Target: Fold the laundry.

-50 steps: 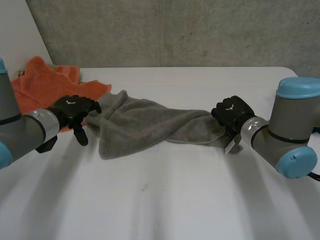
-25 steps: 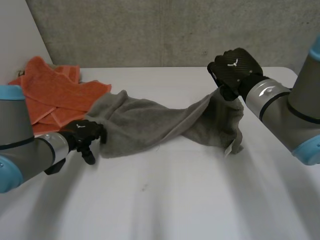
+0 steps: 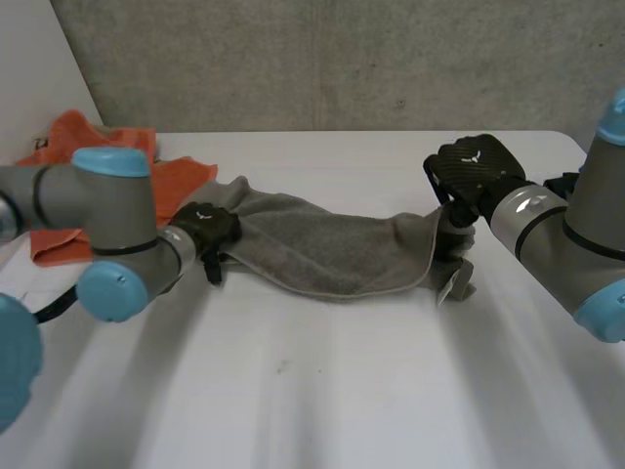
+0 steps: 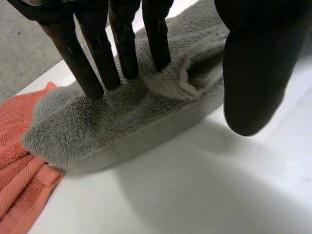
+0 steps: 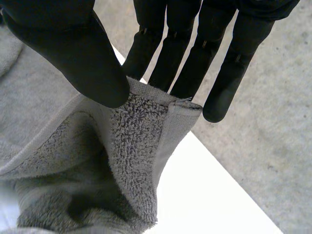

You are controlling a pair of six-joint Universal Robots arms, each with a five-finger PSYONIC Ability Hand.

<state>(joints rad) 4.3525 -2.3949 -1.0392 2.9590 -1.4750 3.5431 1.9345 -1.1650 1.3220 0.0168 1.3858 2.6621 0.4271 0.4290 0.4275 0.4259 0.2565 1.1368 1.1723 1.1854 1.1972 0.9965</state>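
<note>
In the head view my left arm [image 3: 107,230] covers the middle of the orange towel [image 3: 59,137]. My left hand [image 3: 207,227] hides the left end of the grey towel [image 3: 322,249], and my right hand [image 3: 476,171] hides the corner it pinches. The white tag [image 3: 451,289] at the towel's near right is too small to read.

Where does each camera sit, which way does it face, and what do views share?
Head view: between and behind the arms, looking down at the table; both arms, left hand and right hand show.
Left wrist view: on the left wrist, looking along the palm at the grey towel; fingers and thumb show.
Right wrist view: on the right wrist, looking at the pinched towel corner; thumb and fingers show.
Shared: grey towel in all; orange towel in head and left wrist.
</note>
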